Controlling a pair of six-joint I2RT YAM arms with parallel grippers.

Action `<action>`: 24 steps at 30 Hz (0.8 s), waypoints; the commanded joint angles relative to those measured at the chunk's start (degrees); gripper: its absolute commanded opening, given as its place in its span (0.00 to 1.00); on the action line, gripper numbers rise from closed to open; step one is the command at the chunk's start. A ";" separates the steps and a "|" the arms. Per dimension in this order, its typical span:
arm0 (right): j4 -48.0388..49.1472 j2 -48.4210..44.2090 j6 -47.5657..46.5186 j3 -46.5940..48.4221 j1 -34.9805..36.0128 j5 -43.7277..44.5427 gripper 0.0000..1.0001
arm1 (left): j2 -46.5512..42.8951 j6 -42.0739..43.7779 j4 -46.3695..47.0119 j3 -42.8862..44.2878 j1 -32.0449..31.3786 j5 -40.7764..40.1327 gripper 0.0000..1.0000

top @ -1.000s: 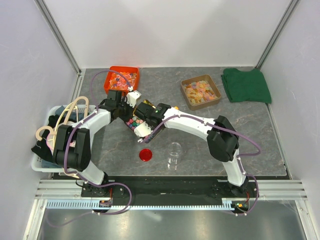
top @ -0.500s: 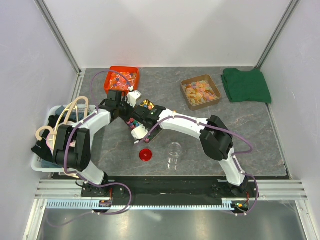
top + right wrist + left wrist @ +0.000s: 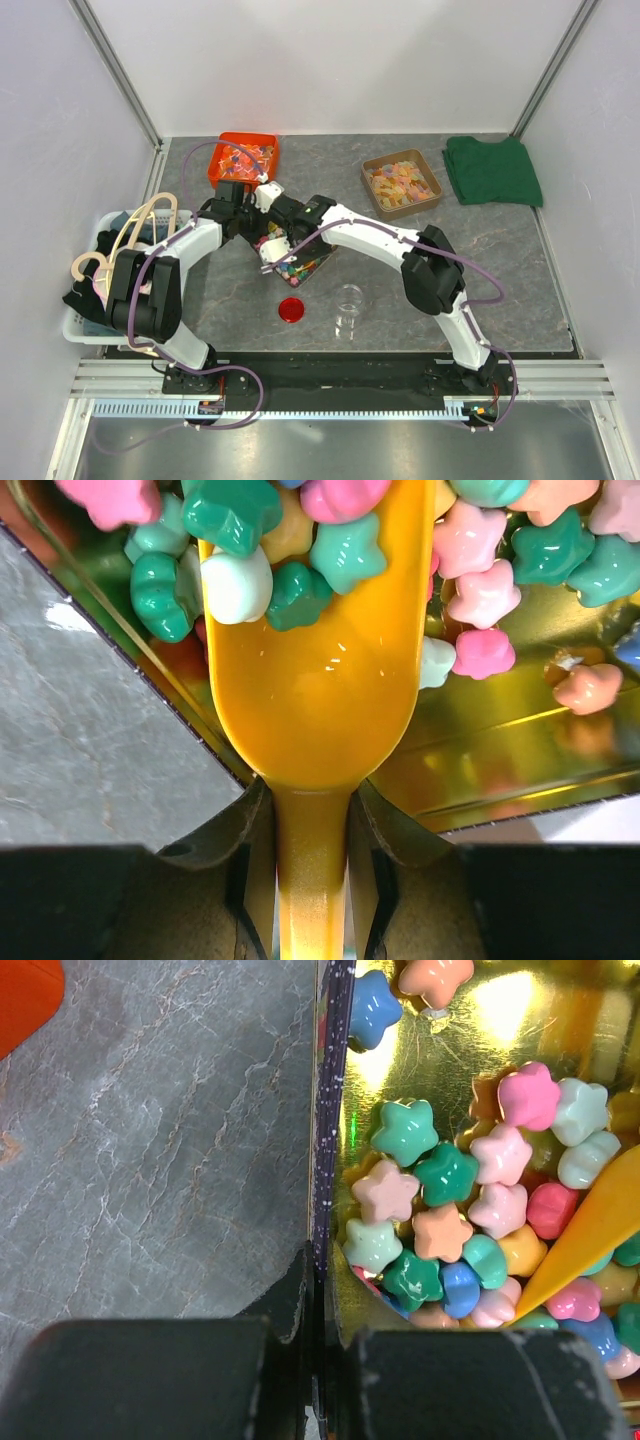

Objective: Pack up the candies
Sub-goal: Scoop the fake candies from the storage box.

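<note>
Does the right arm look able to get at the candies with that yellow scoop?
Likely yes. The right gripper holds the scoop, whose bowl lies among the candies in the open box. Nothing covers them.

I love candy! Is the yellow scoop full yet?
Almost empty. The scoop shows a bare, shiny bowl; a few candies sit only at its front edge.

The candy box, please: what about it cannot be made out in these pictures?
- Left wrist view: the right edge cuts off the box.
- Top view: the arms hide most of it.
- Right wrist view: the scoop covers some candies; the bottom edge cuts off its handle.
</note>
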 commanded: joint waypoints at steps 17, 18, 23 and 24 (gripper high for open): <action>3.18 -2.42 11.63 -0.44 -9.82 -25.20 0.00 | -1.00 -2.54 6.01 1.13 -0.23 4.15 0.02; 3.88 -2.51 11.89 -0.53 -10.09 -25.82 0.00 | -0.91 -2.54 6.01 1.13 -0.23 4.15 0.02; 7.56 -3.74 12.86 -3.42 -11.06 -29.42 0.00 | -0.91 -2.45 5.92 1.13 -0.23 3.98 0.02; 8.45 -4.35 13.21 -4.21 -11.06 -29.52 0.00 | -0.91 -2.45 6.01 1.22 -0.23 4.15 0.02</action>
